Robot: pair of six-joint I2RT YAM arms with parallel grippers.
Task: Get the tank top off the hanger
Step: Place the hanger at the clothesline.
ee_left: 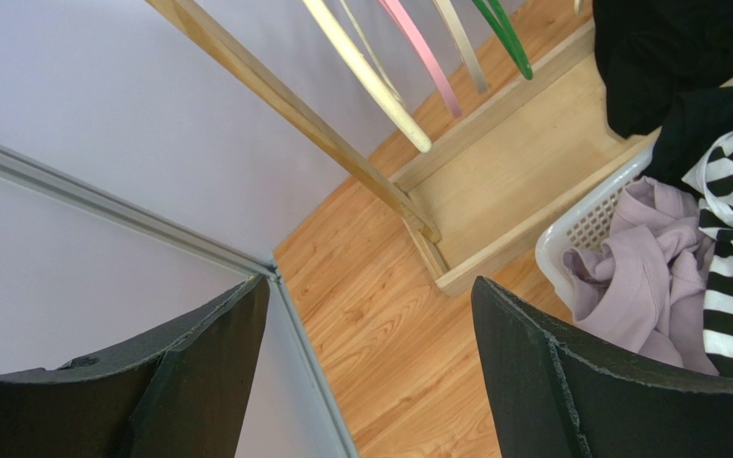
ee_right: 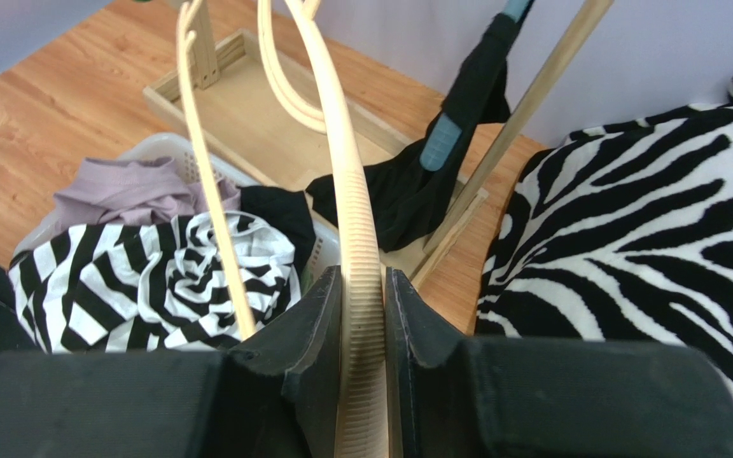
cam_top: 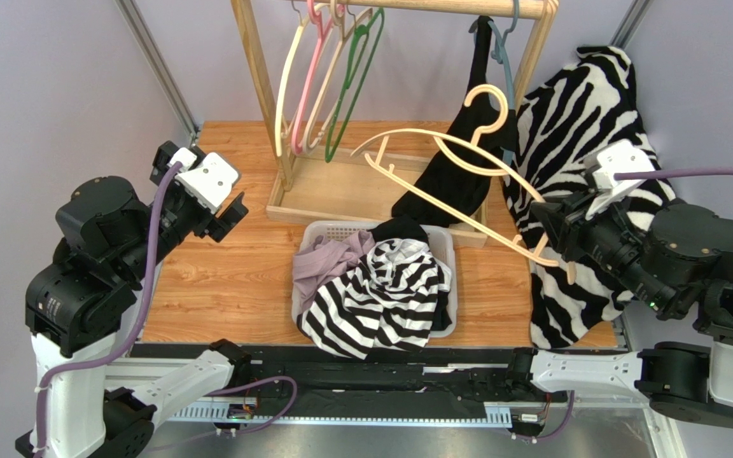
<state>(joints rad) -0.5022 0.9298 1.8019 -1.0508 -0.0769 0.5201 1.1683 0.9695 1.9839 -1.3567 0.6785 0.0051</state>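
Observation:
A bare cream hanger (cam_top: 487, 89) is held in the air over the table's right half, with my right gripper (cam_top: 547, 224) shut on one ribbed arm of it (ee_right: 356, 219). No cloth hangs on it. The black-and-white striped tank top (cam_top: 389, 296) lies crumpled on top of the white basket (cam_top: 327, 229) at the front middle, also seen in the right wrist view (ee_right: 179, 262). My left gripper (cam_top: 232, 212) hovers left of the basket, open and empty, its fingers (ee_left: 523, 363) wide apart above bare wood.
A wooden clothes rack (cam_top: 260, 86) stands at the back with several coloured hangers (cam_top: 327, 76) and a black garment on a teal hanger (cam_top: 466, 162). A zebra-print cloth (cam_top: 590, 143) drapes at the right. A lilac garment (cam_top: 327, 262) also lies in the basket.

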